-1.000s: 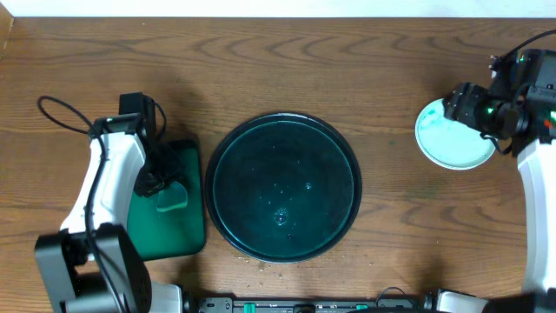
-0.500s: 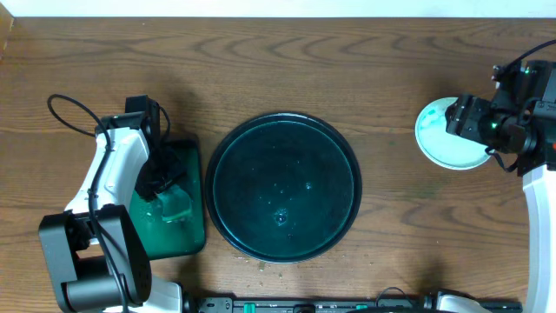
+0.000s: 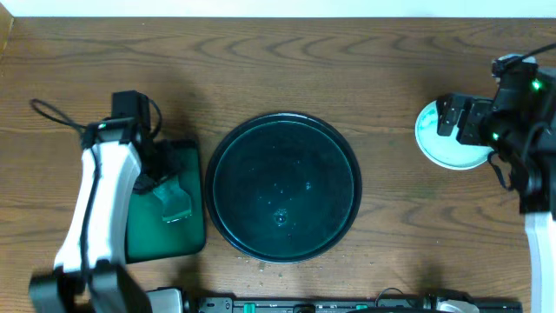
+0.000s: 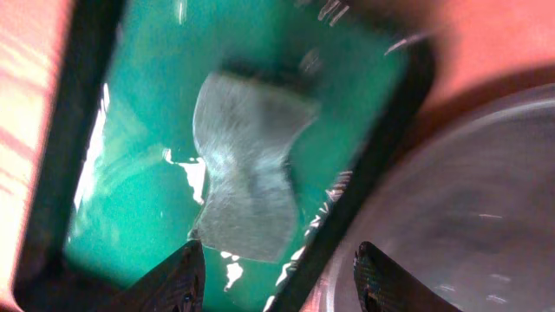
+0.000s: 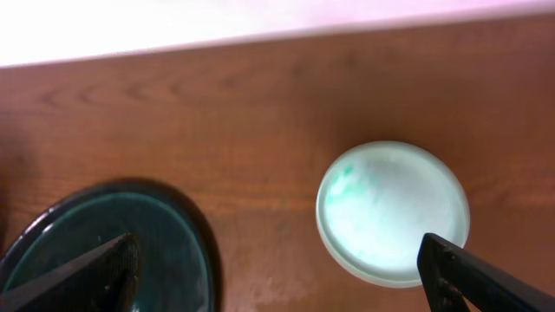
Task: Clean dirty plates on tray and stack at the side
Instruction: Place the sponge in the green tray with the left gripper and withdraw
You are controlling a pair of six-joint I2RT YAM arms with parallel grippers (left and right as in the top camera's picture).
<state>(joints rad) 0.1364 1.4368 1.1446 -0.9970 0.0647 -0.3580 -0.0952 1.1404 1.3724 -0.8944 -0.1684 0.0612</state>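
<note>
Left claw (image 4: 277,260), spread and empty, hangs over the sponge (image 4: 247,165), which lies lengthwise top to bottom in the green tray (image 4: 130,104). Right claw (image 5: 277,250), also spread, is nearer the white plate (image 5: 392,212) at the desk's (image 3: 278,61) right edge.

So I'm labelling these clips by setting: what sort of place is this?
Most likely a robotics lab bench, not a real kitchen: a wooden table, a left arm and right arm over it, and a staged set: round tray, sponge in a green tray, one plate.
</note>
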